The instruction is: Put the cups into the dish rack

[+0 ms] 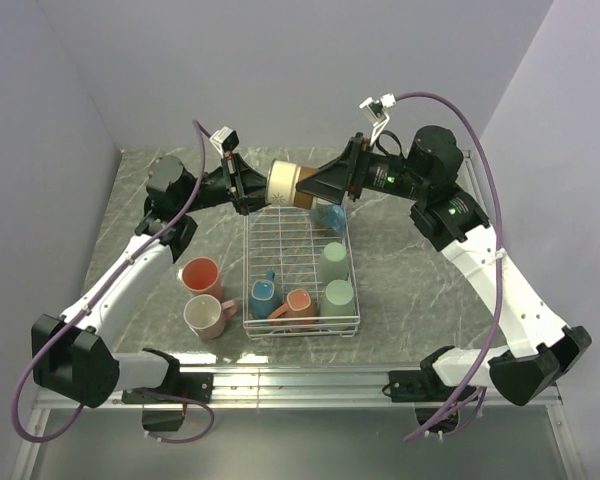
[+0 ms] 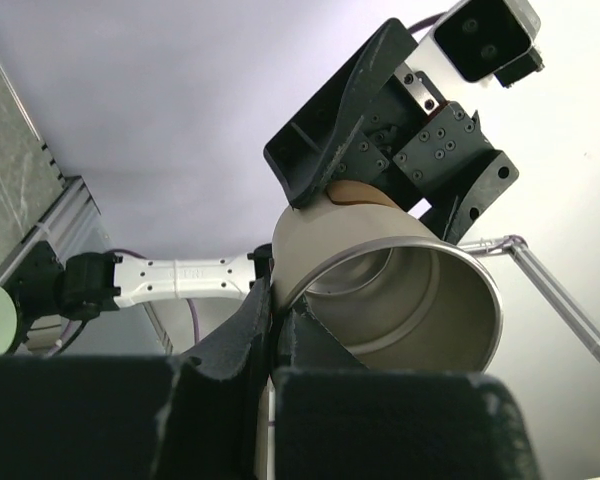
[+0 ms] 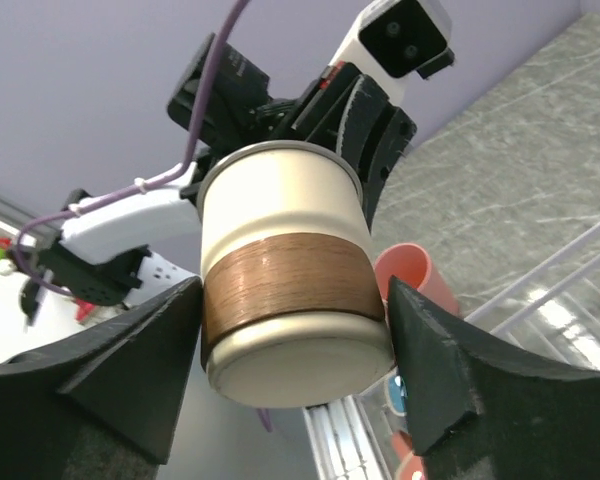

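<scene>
Teal cup [image 1: 329, 216] partly hidden.

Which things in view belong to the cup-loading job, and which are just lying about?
Job: dish rack; in-rack cups: teal, mint, mint, salmon, blue; banded cream cup held between left gripper and right gripper; salmon mug and pale mug left of rack, unloaded.
Not job: only fixtures, marble table, aluminium rail.

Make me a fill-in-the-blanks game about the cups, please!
1. The left end effector and the right end effector hold a cream cup with a ___ band.
2. The number of mint green cups in the dish rack is ___.
3. The pink mug left of the rack stands on the ___.

Missing words: brown; two; table.
</scene>
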Controlling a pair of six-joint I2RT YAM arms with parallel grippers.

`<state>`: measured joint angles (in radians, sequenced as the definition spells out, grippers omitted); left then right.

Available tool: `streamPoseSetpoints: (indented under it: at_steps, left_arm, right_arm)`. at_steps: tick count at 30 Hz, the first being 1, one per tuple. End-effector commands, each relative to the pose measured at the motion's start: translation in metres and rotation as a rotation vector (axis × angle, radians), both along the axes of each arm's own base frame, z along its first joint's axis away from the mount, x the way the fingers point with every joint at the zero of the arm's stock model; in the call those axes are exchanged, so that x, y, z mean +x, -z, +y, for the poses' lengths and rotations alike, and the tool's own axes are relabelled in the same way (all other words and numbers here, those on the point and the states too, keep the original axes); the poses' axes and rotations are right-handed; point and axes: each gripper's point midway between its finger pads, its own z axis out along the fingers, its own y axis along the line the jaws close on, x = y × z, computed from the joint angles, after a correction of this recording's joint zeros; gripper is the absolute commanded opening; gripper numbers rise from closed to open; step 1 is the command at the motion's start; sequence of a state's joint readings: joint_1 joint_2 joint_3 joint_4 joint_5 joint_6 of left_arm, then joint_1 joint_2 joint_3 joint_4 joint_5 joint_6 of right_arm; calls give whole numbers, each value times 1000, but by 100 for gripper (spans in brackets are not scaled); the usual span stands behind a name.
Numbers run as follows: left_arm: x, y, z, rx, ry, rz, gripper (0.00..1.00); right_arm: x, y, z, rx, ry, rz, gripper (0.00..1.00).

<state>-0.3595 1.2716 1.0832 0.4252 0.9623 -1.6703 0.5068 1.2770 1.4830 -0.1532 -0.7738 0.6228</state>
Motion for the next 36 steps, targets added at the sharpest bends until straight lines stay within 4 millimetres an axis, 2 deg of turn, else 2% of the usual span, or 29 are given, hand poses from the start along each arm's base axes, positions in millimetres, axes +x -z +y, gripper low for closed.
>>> streamPoseSetpoints:
  at_steps: [1,2,5,6,9,11,12,14,15,16,17,20,23,24,27,28,29,30,31,32,33,34,35,36]
  left_arm:
    - [-25,-22,6,-25,26,-96,0]
    - [-25,-19,6,-31,20,-88,0]
    - [-22,-19,5,-46,-12,-86,0]
    - [-19,-18,5,-47,-31,-77,0]
    - [-19,-13,3,-52,-46,-62,0]
    - [-18,-10,1,-48,-66,-53,0]
    - [-16,-6,0,-35,-79,-57,5]
    - [-14,2,-1,0,-101,-34,21]
    - [-14,6,0,21,-111,-33,32]
    - [-14,9,1,49,-130,-66,50]
    - [-9,20,3,104,-166,-12,57]
    - [1,52,12,281,-252,41,62]
    - [5,72,22,409,-306,35,64]
    - [6,88,29,470,-337,71,64]
    - [14,115,42,574,-378,86,65]
    - [18,129,48,629,-397,105,64]
    - [23,135,54,650,-417,111,64]
    - [29,143,62,693,-451,115,63]
    - [35,150,66,721,-467,129,63]
    - [45,150,75,740,-504,122,63]
    - [52,151,81,762,-529,115,63]
    - [60,164,92,830,-549,134,63]
    - [71,154,103,840,-589,121,63]
    - [78,154,110,881,-594,81,62]
  right_arm:
    - [-19,-24,-5,61,-14,-65,75]
    - [-23,-24,-7,64,-16,-66,75]
    - [-35,-22,-9,71,-23,-58,60]
    - [-38,-22,-10,77,-25,-54,47]
    - [-47,-23,-13,85,-31,-53,21]
    - [-52,-24,-17,88,-25,-56,13]
    - [-54,-24,-18,86,-22,-53,9]
    - [-57,-28,-22,86,-14,-61,5]
    - [-58,-29,-23,82,-8,-70,2]
    - [-58,-25,-24,67,-3,-53,0]
    - [-59,-30,-27,68,8,-68,0]
    - [-60,-28,-30,44,24,-71,0]
    - [-56,-20,-33,18,48,-66,0]
    - [-52,-18,-34,11,66,-73,0]
    - [-40,-9,-38,-31,113,-59,0]
    - [-29,1,-43,-71,164,-25,0]
    - [-18,2,-45,-105,196,-39,0]
    - [-12,15,-48,-159,220,2,0]
    - [11,32,-49,-220,276,39,0]
    - [19,27,-52,-246,303,24,0]
    - [32,36,-55,-307,335,15,0]
    - [37,54,-59,-386,353,75,0]
    - [60,62,-59,-443,403,98,0]
    - [68,72,-60,-490,412,111,0]
